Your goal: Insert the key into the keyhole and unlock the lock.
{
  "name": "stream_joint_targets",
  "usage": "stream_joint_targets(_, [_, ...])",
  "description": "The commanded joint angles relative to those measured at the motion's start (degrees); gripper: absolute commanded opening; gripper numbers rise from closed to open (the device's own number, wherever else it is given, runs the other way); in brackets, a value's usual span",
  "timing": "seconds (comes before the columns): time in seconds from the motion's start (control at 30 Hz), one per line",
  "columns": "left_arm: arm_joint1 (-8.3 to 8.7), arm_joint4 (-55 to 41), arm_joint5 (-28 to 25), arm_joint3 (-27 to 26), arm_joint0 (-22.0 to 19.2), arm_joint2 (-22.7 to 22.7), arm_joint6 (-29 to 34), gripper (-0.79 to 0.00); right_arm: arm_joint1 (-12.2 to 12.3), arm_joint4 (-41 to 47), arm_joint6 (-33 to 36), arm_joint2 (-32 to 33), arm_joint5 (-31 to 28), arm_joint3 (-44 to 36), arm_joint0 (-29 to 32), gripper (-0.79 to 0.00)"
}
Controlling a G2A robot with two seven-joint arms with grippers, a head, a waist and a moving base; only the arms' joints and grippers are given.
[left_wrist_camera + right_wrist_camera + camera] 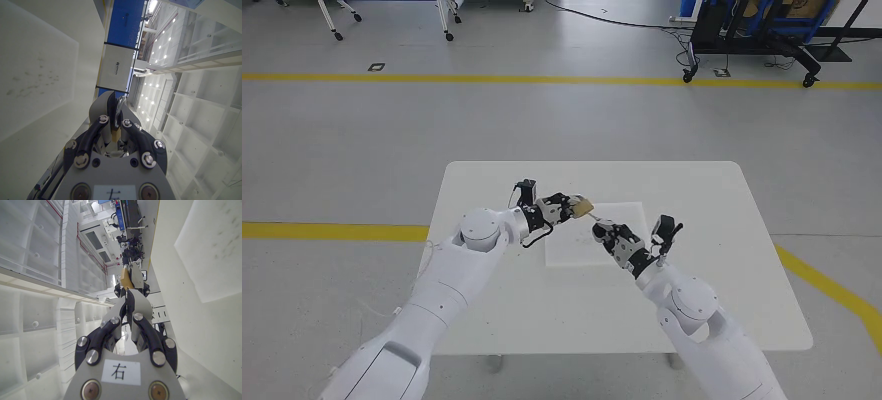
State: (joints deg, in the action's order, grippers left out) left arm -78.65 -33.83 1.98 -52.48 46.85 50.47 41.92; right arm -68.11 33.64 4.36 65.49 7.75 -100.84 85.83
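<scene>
Lock [582, 207], brass, clamped in the left tool [117, 110], held above the pale mat [617, 252] on the white surface [722, 295]. Key [126, 294] pinched in the right tool [128, 292], tip against the lock's end face; depth of entry impossible to tell.

Mid-table: mat [620, 250] lies flat on the table [722, 300]. Above the mat's far-left part, the left gripper [567, 208] clamps the lock [583, 207], which sticks out to its right. The right gripper [600, 232] is just to the right of the lock and nearer the robot, pinching the key [126, 292], whose tip is at the lock's end face; can't tell if it's in.
</scene>
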Motion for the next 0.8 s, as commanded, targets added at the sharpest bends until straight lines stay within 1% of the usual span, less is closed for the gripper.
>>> stream_joint_targets(0.0, [-0.03, 0.3, 0.0, -0.1, 0.1, 0.1, -0.1, -0.785, -0.1, 0.0, -0.4, 0.0, 0.0, 0.1, -0.1, -0.785])
stream_joint_targets(0.33, [-0.28, 1.5, 1.2, -0.1, 0.2, 0.5, -0.1, -0.785, -0.7, -1.0, -1.8, -0.8, 1.7, 0.9, -1.2, -0.785])
stream_joint_targets(0.63, [-0.47, 2.4, 1.2, -0.1, 0.2, 1.0, -0.1, -0.785, -1.3, -1.5, -3.0, -0.9, 2.4, 1.5, -1.8, -0.785])
stream_joint_targets(0.77, [-0.56, 3.4, 1.5, -0.2, 0.3, 1.1, -1.2, -0.785, -1.5, -1.7, -3.8, -0.9, 2.6, 1.7, -2.0, -0.785])
